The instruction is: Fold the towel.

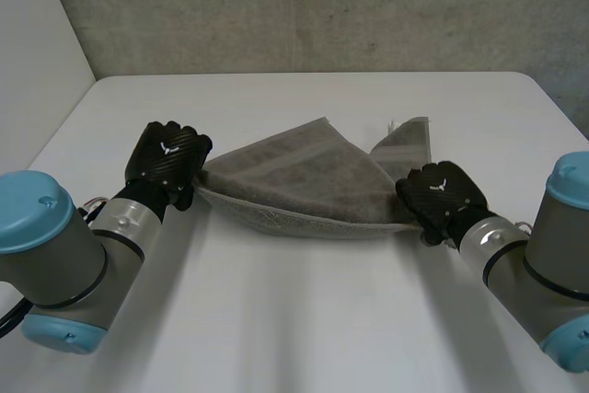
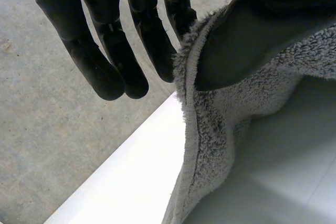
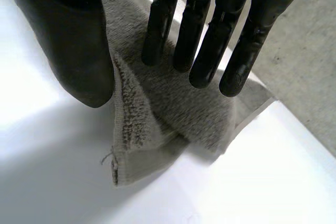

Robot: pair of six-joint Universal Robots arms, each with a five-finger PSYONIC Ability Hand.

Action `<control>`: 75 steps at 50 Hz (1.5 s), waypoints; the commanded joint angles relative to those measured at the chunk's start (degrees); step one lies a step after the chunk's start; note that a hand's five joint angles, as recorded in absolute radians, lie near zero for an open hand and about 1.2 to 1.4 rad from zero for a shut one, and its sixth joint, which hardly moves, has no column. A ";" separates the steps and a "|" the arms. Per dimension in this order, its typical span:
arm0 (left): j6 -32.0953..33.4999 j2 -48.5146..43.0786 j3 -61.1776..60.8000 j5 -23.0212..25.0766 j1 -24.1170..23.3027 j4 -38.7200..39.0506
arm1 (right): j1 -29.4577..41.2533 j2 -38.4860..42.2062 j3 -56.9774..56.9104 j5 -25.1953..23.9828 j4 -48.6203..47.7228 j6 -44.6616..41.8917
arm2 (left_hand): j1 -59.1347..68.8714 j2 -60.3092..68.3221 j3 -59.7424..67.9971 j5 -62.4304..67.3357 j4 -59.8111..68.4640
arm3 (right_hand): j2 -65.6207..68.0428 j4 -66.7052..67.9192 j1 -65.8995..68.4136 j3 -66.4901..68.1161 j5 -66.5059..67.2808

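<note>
A grey towel (image 1: 304,181) is stretched between my two hands on the white table (image 1: 294,319), folded into a rough triangle with its near edge sagging. My left hand (image 1: 166,161) is at the towel's left corner. There the towel's hem (image 2: 185,72) is pinched between the thumb (image 2: 247,35) and the fingers (image 2: 157,40). My right hand (image 1: 442,192) is over the right corner, where a small flap (image 1: 409,140) sticks out behind it. Its fingers (image 3: 199,35) are straight above the towel (image 3: 173,108), and the thumb (image 3: 73,51) stands apart beside the hem.
A grey concrete wall (image 1: 322,6) rises behind the table's far edge (image 1: 313,75). Past that edge (image 2: 126,166), beyond my left hand, is more grey concrete (image 2: 42,129). Bare tabletop lies in front of the towel and behind it.
</note>
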 commanded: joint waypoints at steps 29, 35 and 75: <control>0.00 -0.56 0.13 0.00 0.00 0.09 | 0.88 6.51 -2.33 0.18 -4.36 3.66 | -4.11 -6.95 -8.58 -15.38 -6.92 | 1.47 1.03 0.77 0.86 0.87; 0.00 -0.56 0.30 0.00 0.09 0.18 | 0.88 7.38 -3.65 0.18 -4.36 3.75 | -4.11 -6.95 -8.58 -15.38 -6.92 | 10.67 10.23 9.97 10.06 10.07; 0.26 -6.36 1.36 2.81 0.09 -0.79 | -6.59 -13.80 -7.16 -1.67 0.30 10.08 | -44.62 -47.46 -49.10 -55.89 -47.44 | 34.55 34.11 33.85 33.94 33.95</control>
